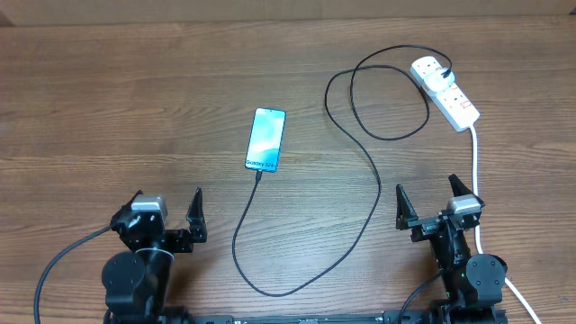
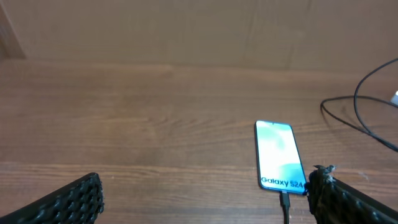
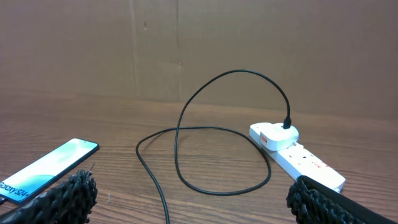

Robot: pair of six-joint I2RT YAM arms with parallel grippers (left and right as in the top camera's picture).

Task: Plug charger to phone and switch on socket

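The phone [image 1: 266,139] lies screen up mid-table, blue-teal screen lit; it also shows in the left wrist view [image 2: 279,155] and the right wrist view [image 3: 46,169]. The black charger cable [image 1: 358,234] has its tip in the phone's near end, loops across the table, and ends at the white plug adapter [image 1: 428,68] seated in the socket [image 1: 453,98], a white power strip at the back right, also in the right wrist view [image 3: 308,163]. My left gripper [image 1: 167,216] is open and empty near the front left. My right gripper [image 1: 430,205] is open and empty near the front right.
The socket's thick white cord [image 1: 476,175] runs down the right side past my right arm. A cardboard wall [image 3: 199,43] stands behind the wooden table [image 1: 108,108].
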